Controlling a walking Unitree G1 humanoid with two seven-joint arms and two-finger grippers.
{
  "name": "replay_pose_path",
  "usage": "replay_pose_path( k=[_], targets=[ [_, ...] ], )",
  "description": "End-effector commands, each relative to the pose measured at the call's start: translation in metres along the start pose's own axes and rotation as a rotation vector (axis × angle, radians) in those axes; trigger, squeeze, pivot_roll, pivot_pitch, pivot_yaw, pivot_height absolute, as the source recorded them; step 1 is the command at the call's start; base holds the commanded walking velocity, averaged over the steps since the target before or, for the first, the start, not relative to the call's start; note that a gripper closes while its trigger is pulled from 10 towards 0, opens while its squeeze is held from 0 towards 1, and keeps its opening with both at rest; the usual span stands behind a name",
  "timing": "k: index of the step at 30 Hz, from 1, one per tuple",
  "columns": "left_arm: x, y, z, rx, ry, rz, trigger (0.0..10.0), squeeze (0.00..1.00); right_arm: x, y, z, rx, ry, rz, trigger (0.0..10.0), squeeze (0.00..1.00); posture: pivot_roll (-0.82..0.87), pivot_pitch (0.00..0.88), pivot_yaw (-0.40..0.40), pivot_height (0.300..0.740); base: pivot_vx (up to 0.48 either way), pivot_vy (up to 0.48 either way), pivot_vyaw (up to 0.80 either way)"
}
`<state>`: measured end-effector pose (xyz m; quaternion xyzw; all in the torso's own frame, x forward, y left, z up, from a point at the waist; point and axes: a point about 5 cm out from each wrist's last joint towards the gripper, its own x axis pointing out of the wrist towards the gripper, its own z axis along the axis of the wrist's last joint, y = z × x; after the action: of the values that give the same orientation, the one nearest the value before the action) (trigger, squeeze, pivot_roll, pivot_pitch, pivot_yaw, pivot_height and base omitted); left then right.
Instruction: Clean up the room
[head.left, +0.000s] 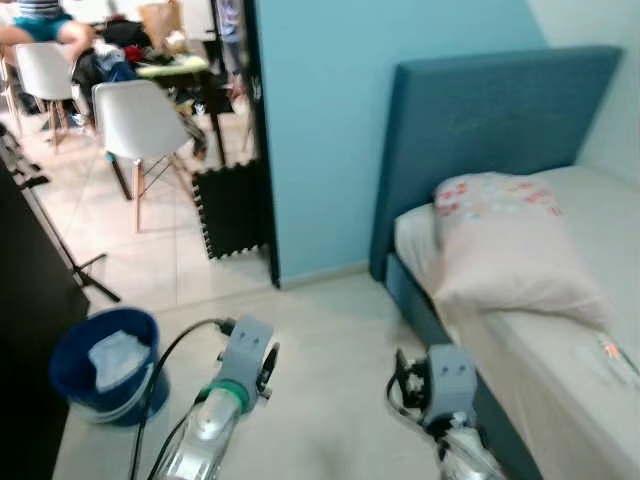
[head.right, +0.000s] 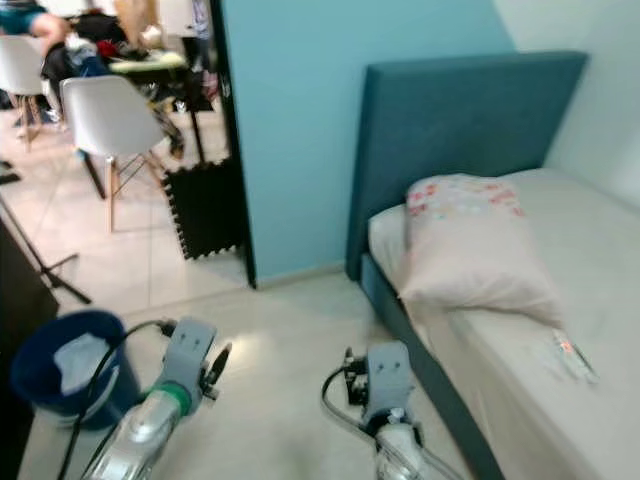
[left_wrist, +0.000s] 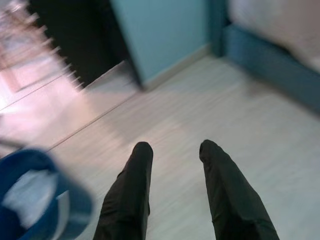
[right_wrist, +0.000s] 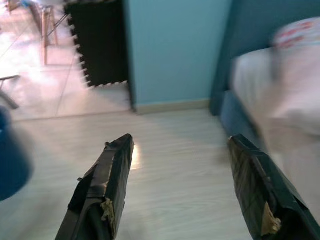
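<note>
We're carrying both arms low over the bare floor, left gripper (left_wrist: 172, 150) and right gripper (right_wrist: 180, 145) spread wide and empty, ready for the small object (head.right: 573, 357) on the bed (head.right: 600, 260), blue bin (head.left: 105, 362) waiting at our left.

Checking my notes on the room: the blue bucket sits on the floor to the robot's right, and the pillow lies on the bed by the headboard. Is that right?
Not quite. The blue bucket sits on the floor to the robot's left, beside the left gripper, as the left eye view shows. The pillow does lie on the bed by the headboard.
</note>
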<state>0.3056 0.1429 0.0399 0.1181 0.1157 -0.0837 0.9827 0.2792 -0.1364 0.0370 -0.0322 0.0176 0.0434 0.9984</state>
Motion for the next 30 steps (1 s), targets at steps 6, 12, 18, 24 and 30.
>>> replay_pose_path(
  k=[6, 12, 18, 24, 30],
  targets=[
    [0.002, -0.008, 0.004, -0.005, -0.012, -0.018, 10.0, 0.0, -0.002, -0.011, -0.003, -0.011, 0.015, -0.033, 10.0, 0.0, -0.19, 0.0, 0.11, 0.735, 0.453, 0.0, 0.0],
    [0.002, -0.008, 0.004, -0.004, -0.012, -0.018, 10.0, 0.0, -0.001, -0.009, -0.002, -0.042, 0.008, -0.009, 10.0, 0.0, -0.19, 0.0, 0.105, 0.735, 0.444, 0.0, 0.0],
    [0.001, -0.006, 0.004, -0.022, -0.021, -0.005, 10.0, 0.0, 0.009, 0.001, 0.01, -0.106, -0.035, 0.085, 10.0, 0.0, -0.17, 0.0, 0.09, 0.735, 0.187, 0.0, 0.0],
    [-0.008, -0.002, 0.006, -0.034, -0.071, 0.04, 10.0, 0.0, 0.027, 0.016, 0.033, -0.158, -0.101, 0.232, 10.0, 0.0, -0.13, 0.0, 0.029, 0.735, 0.0, 0.0, 0.0],
    [-0.019, 0.008, 0.006, -0.051, -0.098, 0.086, 10.0, 0.0, 0.037, 0.038, 0.044, -0.168, -0.116, 0.363, 10.0, 0.0, -0.09, 0.0, -0.03, 0.735, 0.0, 0.0, 0.0]
  ],
)
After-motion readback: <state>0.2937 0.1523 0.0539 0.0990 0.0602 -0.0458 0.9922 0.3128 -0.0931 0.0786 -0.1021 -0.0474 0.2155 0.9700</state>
